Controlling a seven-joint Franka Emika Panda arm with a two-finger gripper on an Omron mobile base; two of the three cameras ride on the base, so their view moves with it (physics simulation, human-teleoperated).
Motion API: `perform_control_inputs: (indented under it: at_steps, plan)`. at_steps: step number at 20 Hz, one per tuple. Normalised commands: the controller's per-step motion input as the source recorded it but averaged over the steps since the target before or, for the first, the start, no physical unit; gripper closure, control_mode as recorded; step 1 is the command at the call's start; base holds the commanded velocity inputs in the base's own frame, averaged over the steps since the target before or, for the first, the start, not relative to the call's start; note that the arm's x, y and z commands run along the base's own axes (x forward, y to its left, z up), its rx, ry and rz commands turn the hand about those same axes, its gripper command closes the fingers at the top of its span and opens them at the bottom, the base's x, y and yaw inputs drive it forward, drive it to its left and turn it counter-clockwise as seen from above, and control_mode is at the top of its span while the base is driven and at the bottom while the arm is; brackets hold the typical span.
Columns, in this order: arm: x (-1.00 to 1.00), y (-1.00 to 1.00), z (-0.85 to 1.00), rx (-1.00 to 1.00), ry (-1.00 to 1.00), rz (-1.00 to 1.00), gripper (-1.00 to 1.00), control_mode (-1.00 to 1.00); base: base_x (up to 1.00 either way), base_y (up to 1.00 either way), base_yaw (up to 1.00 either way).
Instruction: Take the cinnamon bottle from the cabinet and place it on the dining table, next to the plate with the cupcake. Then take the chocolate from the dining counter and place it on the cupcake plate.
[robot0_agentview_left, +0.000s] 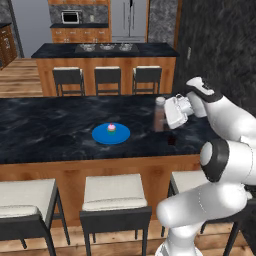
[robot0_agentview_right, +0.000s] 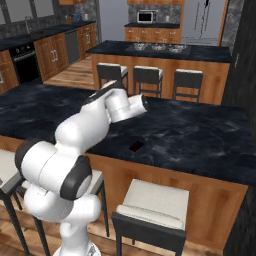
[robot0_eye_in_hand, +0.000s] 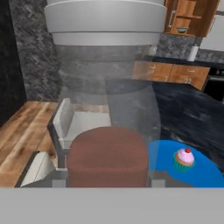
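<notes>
On the dark counter (robot0_agentview_left: 60, 127) sits a blue plate (robot0_agentview_left: 102, 136) with a cupcake (robot0_agentview_left: 111, 129). The jaws hold the bottle (robot0_agentview_left: 159, 114) upright, near the plate. A small chocolate (robot0_agentview_left: 171, 141) lies close by.

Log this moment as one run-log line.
stage: placing first item | end effector: shut on clear cinnamon bottle with brown fill, over black marble dining table | round blue plate with pink cupcake: beside bottle | small dark chocolate: untouched

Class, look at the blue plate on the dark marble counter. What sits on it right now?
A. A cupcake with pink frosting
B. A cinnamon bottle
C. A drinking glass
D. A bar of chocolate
A: the round blue plate carries just the small cupcake with pink frosting; the clear cinnamon bottle with brown powder is off to its side at the gripper.
</notes>
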Motion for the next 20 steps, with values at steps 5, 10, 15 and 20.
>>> perform_control_inputs:
  at_steps: [5, 10, 15, 20]
  plan:
    - [0.55, 0.00, -0.19, 0.18, 0.05, 0.07, 1.00, -1.00, 0.00, 0.00, 0.00]
    - [0.51, 0.00, -0.17, 0.19, 0.17, 0.09, 1.00, -1.00, 0.00, 0.00, 0.00]
    - [0.43, 0.00, -0.27, 0.11, 0.15, 0.11, 1.00, -1.00, 0.00, 0.00, 0.00]
    - [0.35, 0.00, -0.21, 0.01, 0.11, 0.13, 1.00, -1.00, 0.00, 0.00, 0.00]
